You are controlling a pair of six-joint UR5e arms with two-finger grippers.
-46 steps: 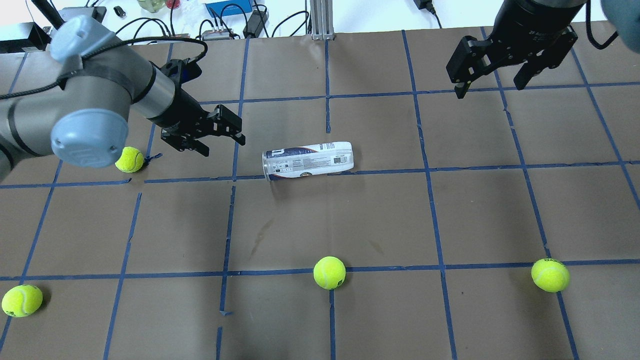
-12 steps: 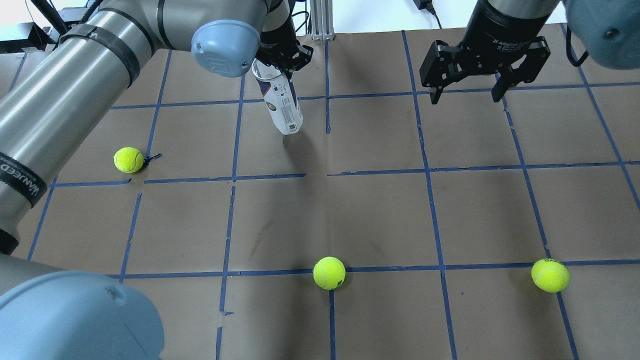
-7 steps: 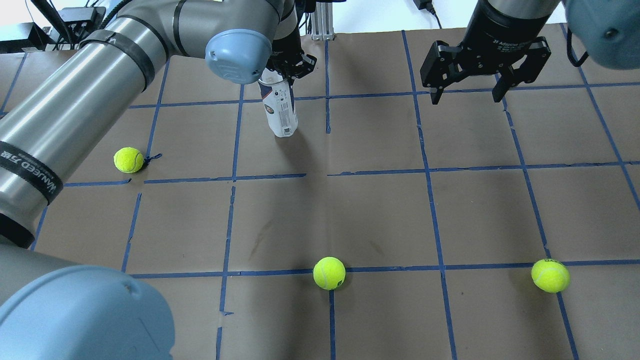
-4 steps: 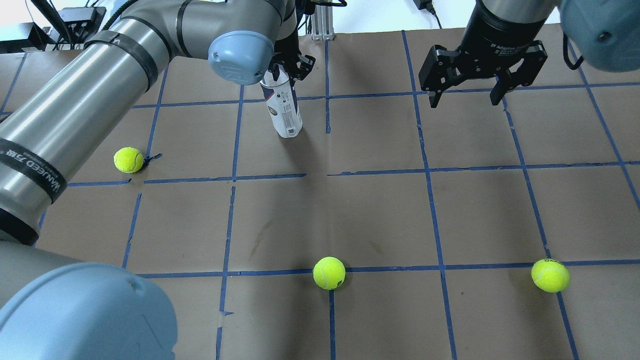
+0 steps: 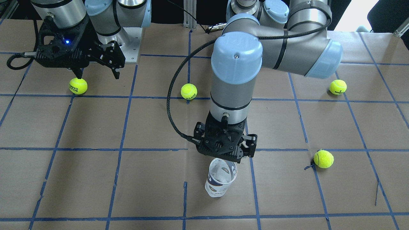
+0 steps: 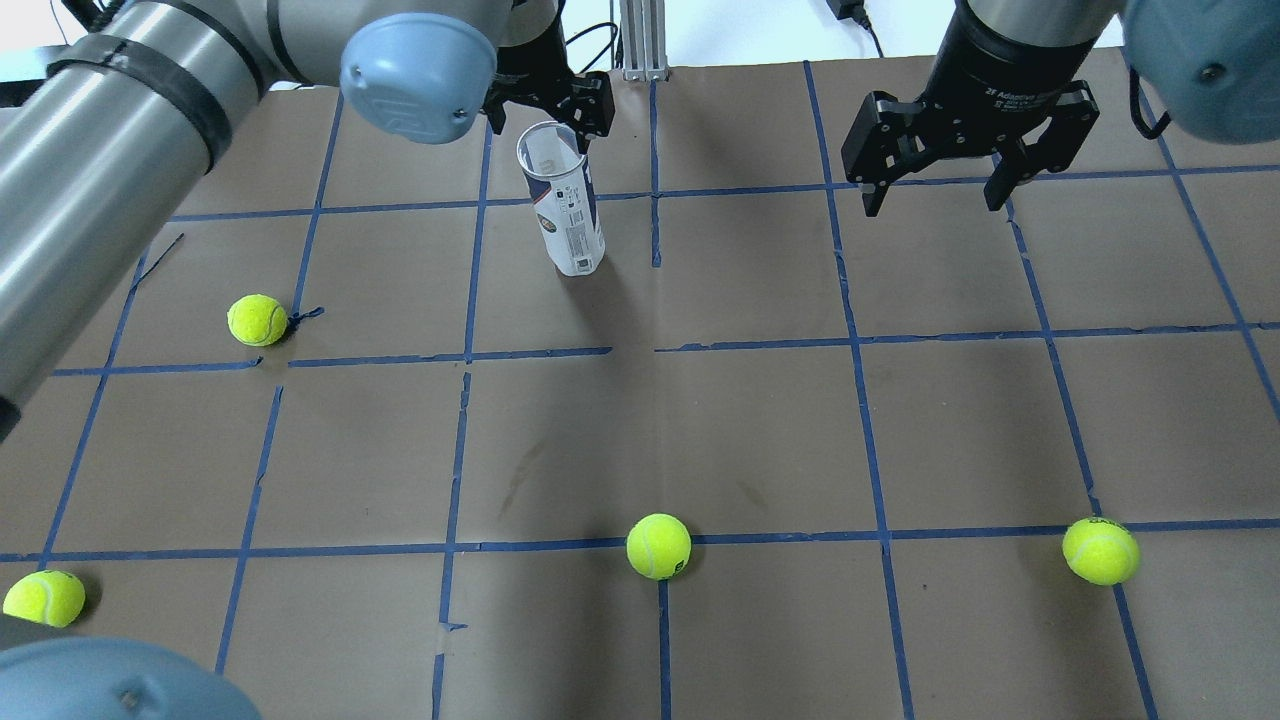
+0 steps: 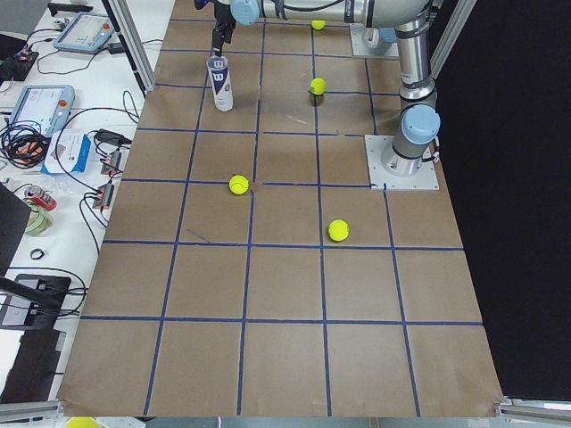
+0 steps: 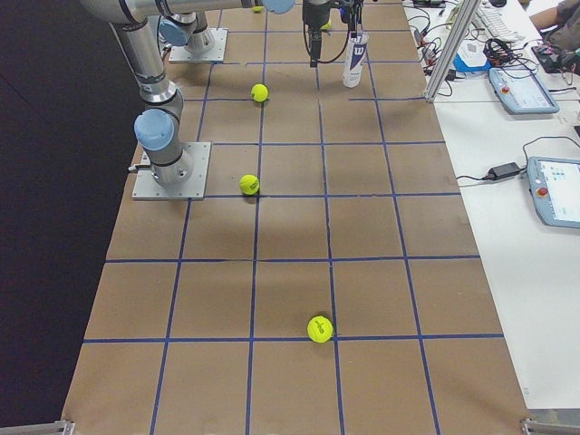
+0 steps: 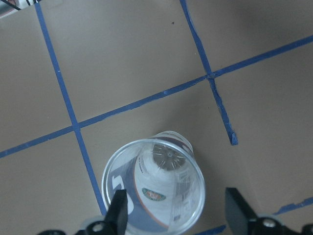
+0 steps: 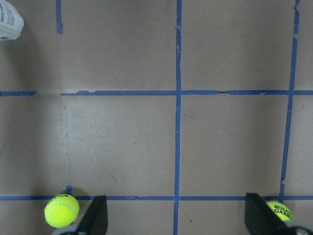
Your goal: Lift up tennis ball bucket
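The tennis ball bucket, a clear tube with a white-and-navy label, stands upright on its base on the brown table, open mouth up. It also shows in the front view, the left wrist view and the left side view. My left gripper hangs just above the tube's mouth, open, its fingers apart on either side and touching nothing; it also shows in the front view. My right gripper is open and empty, well to the tube's right.
Several yellow-green tennis balls lie on the table: one left of the tube, one at front centre, one at front right, one at front left. Blue tape lines grid the table. Cables and boxes lie beyond the far edge.
The left gripper, which held the tube by its rim and stood it up, has opened and risen off it. The tube now stands alone. The right arm has barely moved.
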